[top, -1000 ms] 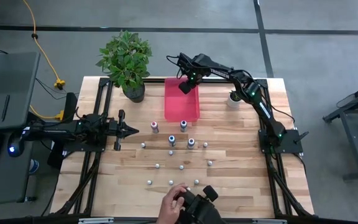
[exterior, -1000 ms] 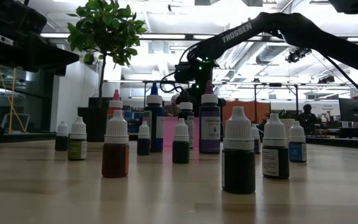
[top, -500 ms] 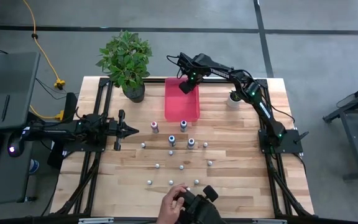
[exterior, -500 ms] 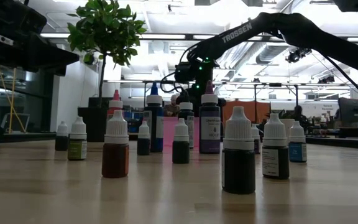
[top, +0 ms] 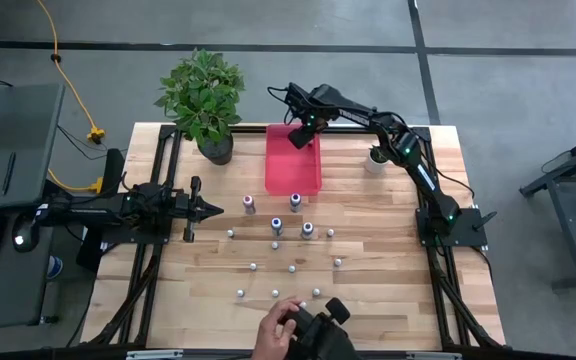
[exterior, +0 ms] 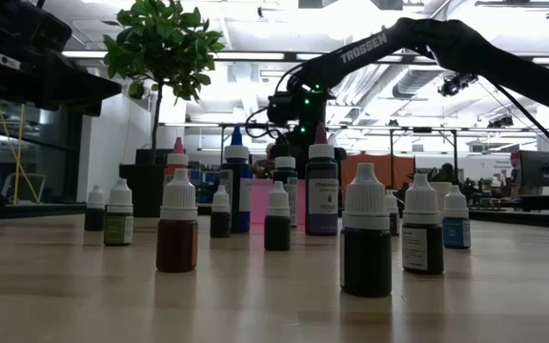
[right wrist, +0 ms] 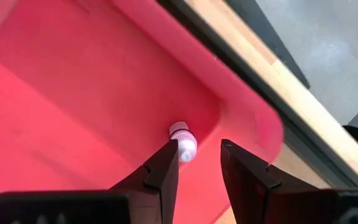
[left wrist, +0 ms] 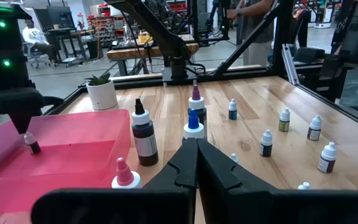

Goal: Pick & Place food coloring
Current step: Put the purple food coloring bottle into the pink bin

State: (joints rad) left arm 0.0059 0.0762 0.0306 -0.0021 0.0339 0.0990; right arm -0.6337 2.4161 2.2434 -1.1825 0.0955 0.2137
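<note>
Newly parted right tool (right wrist: 196, 163) above bottle (right wrist: 184, 142)

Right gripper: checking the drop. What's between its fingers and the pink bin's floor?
One small bottle, seen in the right wrist view, below the open right gripper inside the pink bin.

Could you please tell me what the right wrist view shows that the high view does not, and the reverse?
Only the right wrist view shows the right gripper open, with a small white-capped bottle beyond its fingertips, in the corner of the pink plastic tray.

Only the high view shows the left gripper waiting over the table's left side, the loose little bottles on the wooden table, the leafy potted plant, and a person's hand at the near edge.

Both show the pink tray and the table's far edge.
</note>
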